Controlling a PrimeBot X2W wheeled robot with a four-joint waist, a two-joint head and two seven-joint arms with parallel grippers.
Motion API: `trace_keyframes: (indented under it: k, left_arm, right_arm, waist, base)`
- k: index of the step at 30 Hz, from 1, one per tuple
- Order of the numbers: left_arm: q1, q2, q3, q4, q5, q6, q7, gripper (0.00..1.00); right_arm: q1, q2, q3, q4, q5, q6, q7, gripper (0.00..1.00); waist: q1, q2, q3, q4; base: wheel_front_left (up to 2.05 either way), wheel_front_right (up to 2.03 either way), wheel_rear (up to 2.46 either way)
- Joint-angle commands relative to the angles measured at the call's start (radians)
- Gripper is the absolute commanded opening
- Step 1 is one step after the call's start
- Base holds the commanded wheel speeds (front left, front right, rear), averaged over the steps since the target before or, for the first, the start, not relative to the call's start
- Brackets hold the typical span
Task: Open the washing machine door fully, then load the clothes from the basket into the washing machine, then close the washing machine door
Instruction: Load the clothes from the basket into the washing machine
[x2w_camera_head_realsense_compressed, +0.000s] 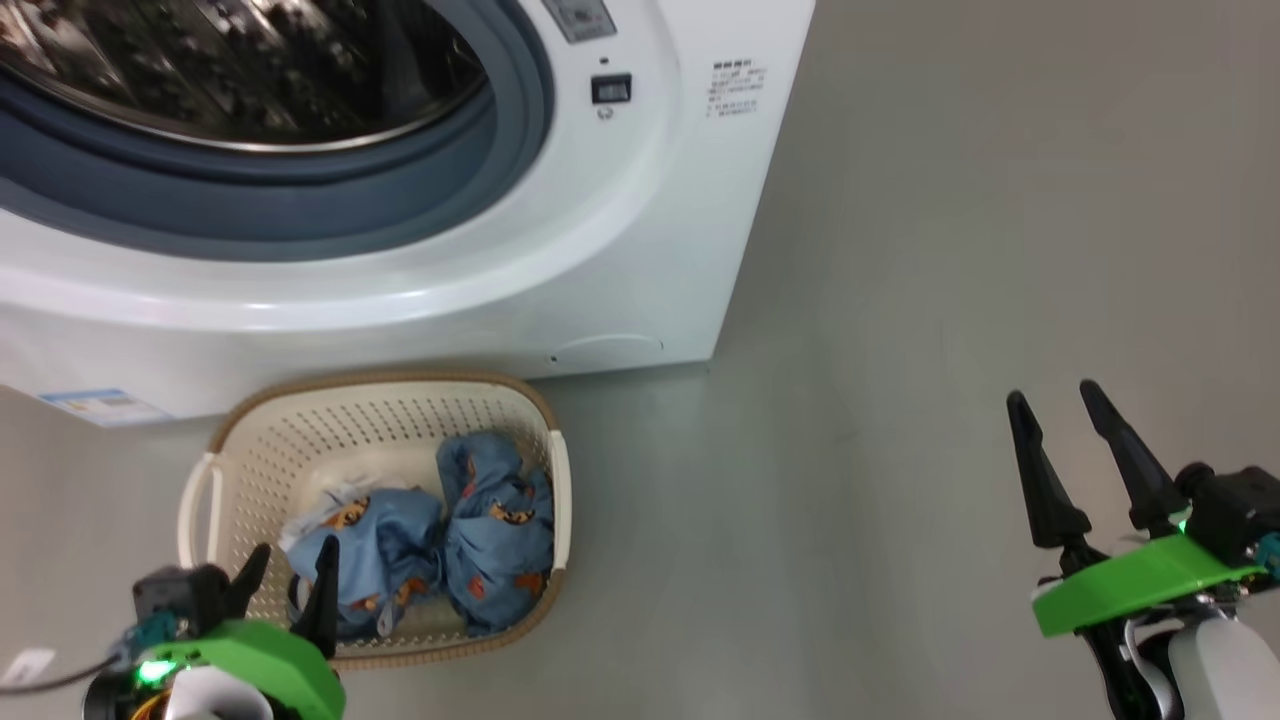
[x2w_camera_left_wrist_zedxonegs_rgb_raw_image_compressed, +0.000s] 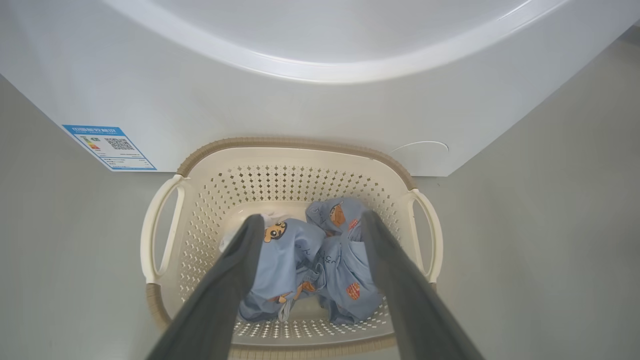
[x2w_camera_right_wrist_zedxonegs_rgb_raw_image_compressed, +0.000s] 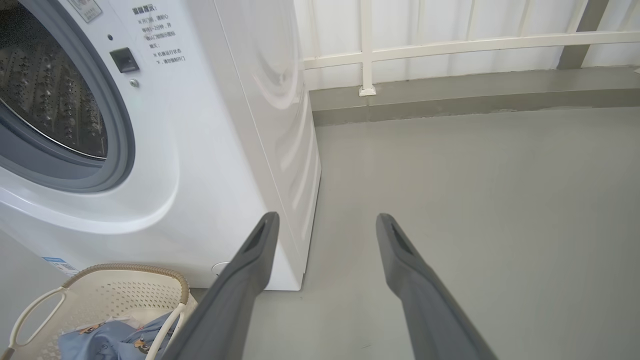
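Left gripper (x2w_camera_head_realsense_compressed: 295, 548) hangs over the basket's near-left corner, jaws spread wide, holding nothing. Clothes (x2w_camera_head_realsense_compressed: 470, 530) sit bunched in the basket (x2w_camera_head_realsense_compressed: 380, 381), in its right half, with the heap stopping short of the left handle, ahead and slightly right of the fingertips. Washing machine (x2w_camera_head_realsense_compressed: 640, 250) stands just behind the basket, drum mouth open. Right gripper (x2w_camera_head_realsense_compressed: 1052, 392), also wide and empty, is well right of the basket. Left arm looks best placed for the pick.

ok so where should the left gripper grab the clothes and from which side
Probably the bunched hump in the middle of the clothes, from straight above: the basket walls block the sides, and the open left gripper points down at that pile, its fingers framing the folds.
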Motion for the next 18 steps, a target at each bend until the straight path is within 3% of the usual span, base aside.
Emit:
trace_keyframes:
  k: [1, 18]
  left_arm:
    - [-0.05, 0.026, 0.02, 0.029, -0.007, -0.002, -0.006, 1.0]
    - [-0.387, 0.046, -0.133, 0.457, -0.052, -0.002, 0.0, 1.0]
  right_arm:
    - [-0.023, -0.007, 0.027, -0.027, 0.001, 0.003, -0.012, 1.0]
    - [-0.155, 0.027, 0.062, -0.049, -0.009, 0.003, -0.012, 1.0]
  waist:
    - [0.0, -0.0001, 0.052, -0.014]
    - [0.0, -0.0001, 0.267, -0.065]
  base:
    - [0.0, 0.0, 0.0]
    - [0.0, 0.0, 0.0]
